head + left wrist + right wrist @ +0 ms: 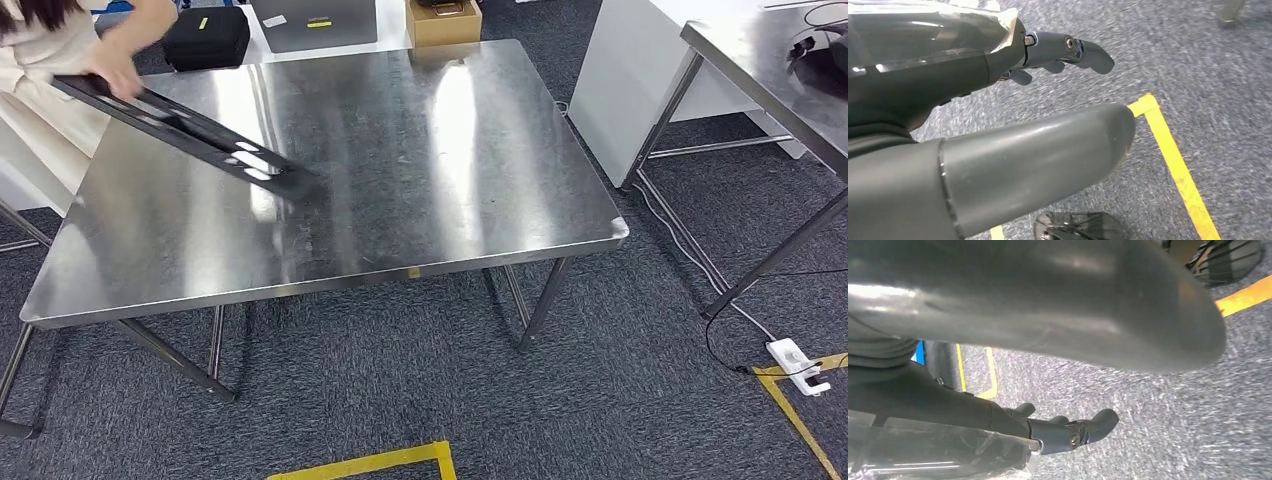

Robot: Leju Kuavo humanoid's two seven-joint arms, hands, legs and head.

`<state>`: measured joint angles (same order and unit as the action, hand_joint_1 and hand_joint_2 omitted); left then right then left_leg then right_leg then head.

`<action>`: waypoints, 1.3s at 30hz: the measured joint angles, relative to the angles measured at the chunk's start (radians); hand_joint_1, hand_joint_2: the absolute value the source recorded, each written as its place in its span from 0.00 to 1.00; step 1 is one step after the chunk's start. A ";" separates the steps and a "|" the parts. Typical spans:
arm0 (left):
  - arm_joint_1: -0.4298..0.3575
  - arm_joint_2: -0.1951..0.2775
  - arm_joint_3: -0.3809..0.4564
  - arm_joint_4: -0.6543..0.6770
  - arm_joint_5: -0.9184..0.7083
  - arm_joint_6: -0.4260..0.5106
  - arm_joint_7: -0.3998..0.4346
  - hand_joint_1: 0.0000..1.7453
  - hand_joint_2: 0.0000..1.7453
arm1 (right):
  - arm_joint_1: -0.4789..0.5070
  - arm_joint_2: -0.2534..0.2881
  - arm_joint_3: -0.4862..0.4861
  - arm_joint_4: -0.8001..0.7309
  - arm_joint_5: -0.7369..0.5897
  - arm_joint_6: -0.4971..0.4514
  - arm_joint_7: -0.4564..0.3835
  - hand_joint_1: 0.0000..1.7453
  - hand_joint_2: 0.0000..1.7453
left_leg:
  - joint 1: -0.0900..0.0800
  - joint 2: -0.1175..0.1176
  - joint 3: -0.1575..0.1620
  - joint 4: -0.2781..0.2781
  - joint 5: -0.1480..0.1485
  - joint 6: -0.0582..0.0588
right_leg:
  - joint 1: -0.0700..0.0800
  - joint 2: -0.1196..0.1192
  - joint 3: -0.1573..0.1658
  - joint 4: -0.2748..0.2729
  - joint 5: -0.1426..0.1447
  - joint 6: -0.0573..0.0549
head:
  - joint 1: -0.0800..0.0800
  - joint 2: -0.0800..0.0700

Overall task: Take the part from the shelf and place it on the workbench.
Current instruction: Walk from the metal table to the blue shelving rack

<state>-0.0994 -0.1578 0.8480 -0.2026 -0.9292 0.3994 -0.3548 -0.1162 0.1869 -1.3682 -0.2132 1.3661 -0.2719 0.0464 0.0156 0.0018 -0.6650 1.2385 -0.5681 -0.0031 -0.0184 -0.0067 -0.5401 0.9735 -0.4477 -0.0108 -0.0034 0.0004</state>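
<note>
Grey-blue carpet (400, 390) covers the floor, crossed by yellow tape (385, 462) in the head view. On it stands a large steel table (420, 180), its top scuffed and bright with glare. A second steel table (770, 60) stands at the right edge, with a white cabinet (625, 80) beside it. A white power strip (797, 362) lies on the carpet by that table's leg.

The part (190, 125), a long flat black panel with cut-outs, lies tilted over the far left of the large table; its near end touches the steel and a person's hand (118, 78) lifts the far end. Neither robot hand is near it.

Beyond the table sit a black case (207, 38), a grey box (315, 22) and a cardboard box (443, 22).

The left hand (998, 125) hangs over carpet with yellow tape just beyond its thumb; its fingers (1083, 50) are apart from the thumb and hold nothing. The right hand (1048, 340) also hangs above the carpet, fingers (1088, 430) apart from the thumb, nothing in them.
</note>
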 joint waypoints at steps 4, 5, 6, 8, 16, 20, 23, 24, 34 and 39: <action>-0.005 0.002 0.000 0.000 -0.002 0.000 0.000 0.00 0.00 | -0.002 0.003 0.000 0.000 0.001 -0.001 0.002 0.00 0.00 | -0.004 -0.002 0.151 -0.232 0.067 0.018 | 0.008 0.000 -0.014 0.012 0.009 0.014 | 0.001 0.000; -0.006 0.002 0.000 0.000 -0.002 0.001 0.000 0.00 0.00 | -0.002 0.003 0.000 0.000 0.001 -0.001 0.003 0.00 0.00 | -0.008 -0.003 0.154 -0.241 0.068 0.025 | 0.009 0.000 -0.016 0.012 0.013 0.020 | 0.002 0.000; -0.006 0.002 0.001 0.000 -0.002 0.001 0.000 0.00 0.00 | -0.003 0.003 0.001 0.000 0.001 -0.001 0.003 0.00 0.00 | -0.011 -0.003 0.150 -0.242 0.075 0.032 | 0.010 0.000 -0.018 0.010 0.018 0.028 | 0.002 0.000; -0.006 0.002 0.001 0.000 -0.003 0.002 0.000 0.00 0.00 | -0.003 0.003 0.001 0.000 0.001 -0.001 0.004 0.00 0.00 | -0.009 0.000 0.145 -0.254 0.094 0.050 | 0.012 0.001 -0.030 0.019 0.014 0.039 | 0.003 0.000; -0.006 0.002 0.003 0.000 -0.003 0.002 0.001 0.00 0.00 | -0.001 -0.001 0.001 0.000 0.003 -0.001 0.006 0.00 0.00 | -0.013 0.006 0.074 -0.257 0.155 0.066 | 0.005 0.003 -0.045 0.185 -0.117 0.048 | 0.012 0.000; -0.007 -0.001 0.004 0.000 -0.003 0.002 0.004 0.00 0.00 | -0.005 -0.002 0.004 0.000 0.007 -0.001 0.010 0.00 0.00 | -0.017 0.007 0.061 -0.247 0.170 0.046 | 0.014 0.005 0.072 -0.015 -0.071 0.040 | 0.013 0.000; -0.007 -0.004 0.004 0.000 -0.005 0.003 0.007 0.00 0.00 | -0.004 -0.004 0.005 0.000 0.004 -0.001 0.012 0.00 0.00 | -0.012 0.006 0.053 -0.240 0.171 0.027 | 0.008 0.004 0.063 -0.014 -0.050 0.017 | 0.012 0.000; -0.007 -0.004 0.004 0.000 -0.006 0.004 0.008 0.00 0.00 | -0.004 -0.004 0.005 0.000 0.004 -0.001 0.012 0.00 0.00 | -0.010 0.004 0.042 -0.218 0.148 0.022 | 0.002 0.002 0.059 -0.015 -0.041 0.008 | 0.010 0.000; -0.012 -0.004 0.005 0.000 -0.012 0.005 0.012 0.00 0.00 | 0.000 -0.003 0.005 0.000 0.002 -0.001 0.012 0.00 0.00 | 0.007 -0.002 0.136 -0.216 0.070 0.005 | 0.004 0.000 -0.006 0.011 0.003 0.014 | 0.004 0.000; -0.016 -0.005 0.006 0.000 -0.012 0.007 0.012 0.00 0.00 | -0.003 -0.006 0.006 0.000 0.004 -0.001 0.013 0.00 0.00 | -0.003 0.000 0.129 -0.244 0.101 0.046 | 0.009 0.001 -0.031 0.030 0.002 0.044 | 0.008 0.000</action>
<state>-0.1157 -0.1626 0.8545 -0.2026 -0.9410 0.4060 -0.3429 -0.1189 0.1813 -1.3624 -0.2129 1.3700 -0.2728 0.0598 0.0122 0.0015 -0.5363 0.9945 -0.4670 0.0428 -0.0089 -0.0055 -0.5714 1.0035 -0.4461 0.0335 0.0041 0.0004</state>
